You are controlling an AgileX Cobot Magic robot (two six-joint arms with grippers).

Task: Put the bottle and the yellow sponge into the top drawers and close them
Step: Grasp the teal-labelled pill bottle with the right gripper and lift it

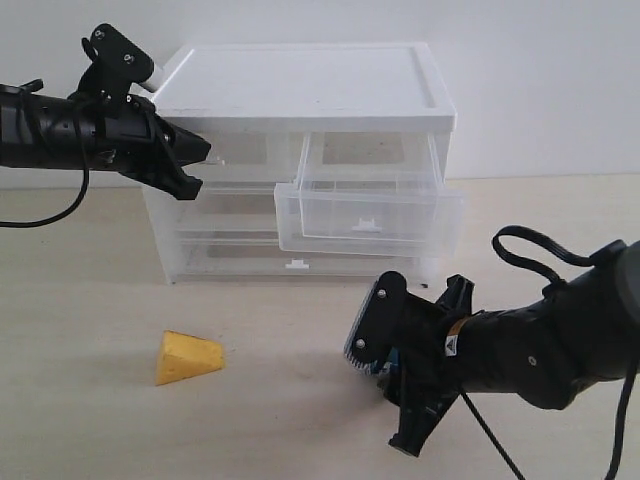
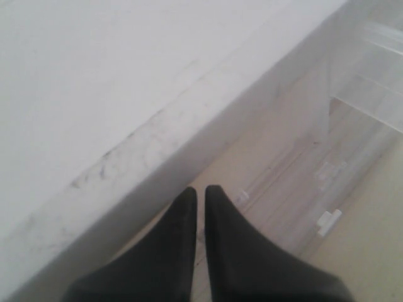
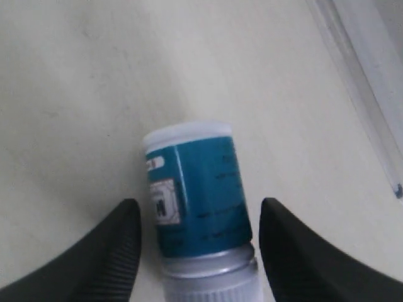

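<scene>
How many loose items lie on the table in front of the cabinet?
2. The yellow sponge lies to the left; the bottle lies between the open fingers of the right gripper. Others may be hidden behind that arm.

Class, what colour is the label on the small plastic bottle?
Teal-blue with a white patch, on the white plastic bottle; best in right wrist view.

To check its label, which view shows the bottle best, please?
Right wrist view: the bottle lies centred, label clear. Exterior view shows only a teal sliver behind the right hand; left wrist view, nothing.
</scene>
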